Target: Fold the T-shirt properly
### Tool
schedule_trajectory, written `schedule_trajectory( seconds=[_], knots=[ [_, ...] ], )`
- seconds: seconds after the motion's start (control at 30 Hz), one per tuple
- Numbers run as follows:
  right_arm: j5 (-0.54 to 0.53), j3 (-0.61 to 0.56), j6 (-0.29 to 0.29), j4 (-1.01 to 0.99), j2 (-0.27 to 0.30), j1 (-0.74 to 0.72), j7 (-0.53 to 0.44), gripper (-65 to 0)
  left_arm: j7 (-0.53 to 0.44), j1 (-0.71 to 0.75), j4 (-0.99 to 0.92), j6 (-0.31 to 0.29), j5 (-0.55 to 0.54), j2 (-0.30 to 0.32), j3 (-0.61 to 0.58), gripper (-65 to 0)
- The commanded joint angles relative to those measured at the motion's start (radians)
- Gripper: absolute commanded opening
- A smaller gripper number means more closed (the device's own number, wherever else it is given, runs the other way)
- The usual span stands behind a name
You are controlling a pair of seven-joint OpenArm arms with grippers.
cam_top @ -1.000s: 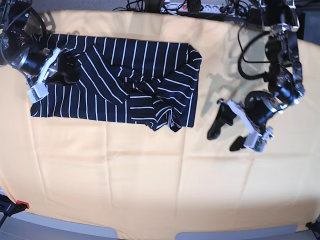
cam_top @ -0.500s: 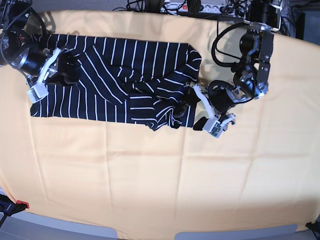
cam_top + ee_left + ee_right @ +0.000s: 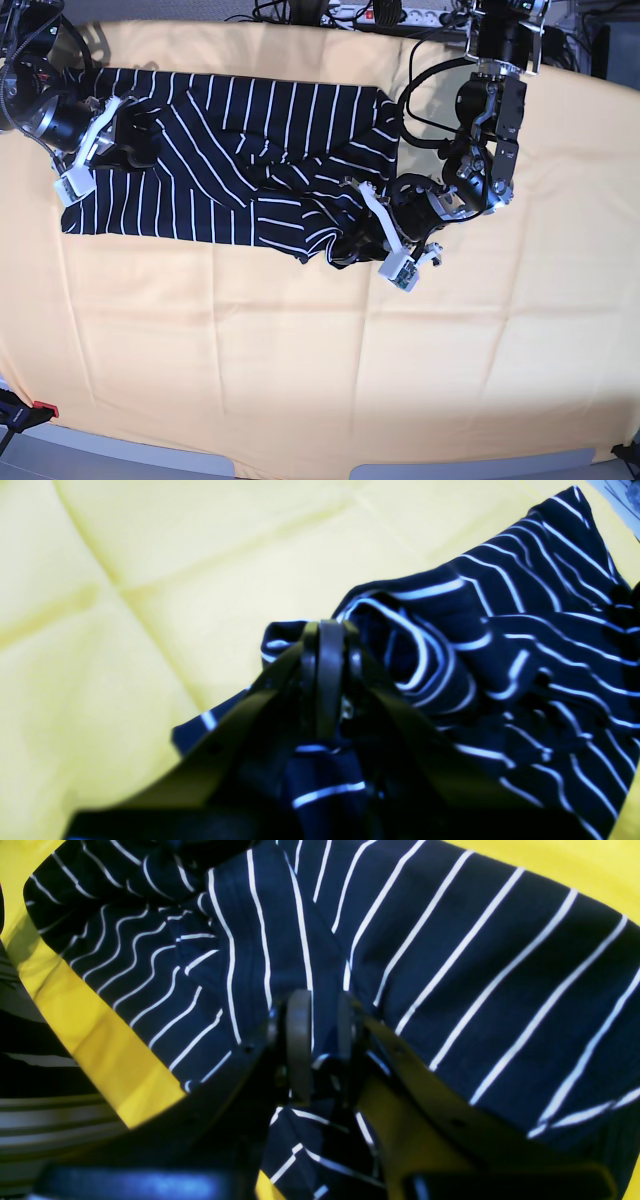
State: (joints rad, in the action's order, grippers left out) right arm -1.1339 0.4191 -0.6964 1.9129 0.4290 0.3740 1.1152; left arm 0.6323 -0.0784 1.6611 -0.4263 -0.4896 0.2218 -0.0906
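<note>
The T-shirt (image 3: 230, 160), a large dark navy short-sleeved fabric garment with thin white stripes, lies spread across the far left part of the yellow-orange table cloth (image 3: 300, 360), its long side running along the far edge. Its left half lies fairly flat, while the right half is rumpled into overlapping folds, with a bunched corner at the near right.

The left gripper (image 3: 352, 245) sits at that bunched near-right corner. In the left wrist view its dark jaws are pressed together on a fold of the striped fabric (image 3: 450, 645), with more cloth gathered beneath them and the bare yellow-orange cover lying beyond. The left arm (image 3: 480, 160) reaches in from the far right edge of the surface.

The right gripper (image 3: 128, 140) rests on the far left end of the T-shirt, near the left edge of the surface. In the right wrist view its two fingers (image 3: 299, 1040) stand only narrowly apart, with nothing held between them.

Black cables and a power strip (image 3: 385, 14) lie past the far edge.
</note>
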Motion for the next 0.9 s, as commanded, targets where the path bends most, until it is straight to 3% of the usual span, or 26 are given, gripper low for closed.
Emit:
schedule_trajectory(
  seconds=[0.0,0.17,0.3,0.37,0.43,0.53,0.67,0.7,0.83,0.87],
  knots=[
    [-0.019,0.006,-0.002,0.017,0.014,-0.005,-0.022,-52.6,-0.013,-0.019,0.017,-0.006,-0.022,0.003,0.005,-65.0],
    [-0.019,0.006,-0.002,0.017,0.014,-0.005,-0.022,-52.6,0.087,-0.019,0.038,-0.116,-0.151,0.003,0.005,-65.0],
    [-0.018,0.006,-0.002,0.017,0.014,-0.005,-0.018,-52.6,0.048,-0.019,0.061,-0.141,0.001,0.003,0.02,-65.0],
    [-0.019,0.006,-0.002,0.017,0.014,-0.005,-0.019,-52.6,0.041,-0.02,0.061,-0.178,0.011,0.009,0.026,-65.0],
    [-0.019,0.006,-0.002,0.017,0.014,-0.005,-0.019,-52.6,0.041,-0.019,0.061,-0.239,0.01,0.011,0.026,-56.2],
    [-0.019,0.006,-0.002,0.017,0.014,-0.006,-0.023,-52.6,0.041,-0.019,0.061,-0.266,0.011,0.011,0.021,-52.2],
    [-0.018,0.006,-0.002,0.017,0.014,-0.005,-0.021,-52.6,0.016,-0.019,0.058,-0.266,0.082,0.011,0.02,-29.9],
    [-0.019,0.006,-0.002,0.017,0.014,-0.005,-0.022,-52.6,0.001,-0.019,0.056,-0.263,0.105,0.011,0.019,-27.7],
    [-0.019,0.006,-0.002,0.017,0.014,-0.005,-0.023,-52.6,-0.065,-0.019,0.038,-0.262,0.153,0.011,0.016,-28.3],
    [-0.019,0.006,-0.002,0.017,0.014,-0.005,-0.023,-52.6,-0.077,-0.019,0.032,-0.262,0.157,0.011,0.013,-32.0]
  ],
)
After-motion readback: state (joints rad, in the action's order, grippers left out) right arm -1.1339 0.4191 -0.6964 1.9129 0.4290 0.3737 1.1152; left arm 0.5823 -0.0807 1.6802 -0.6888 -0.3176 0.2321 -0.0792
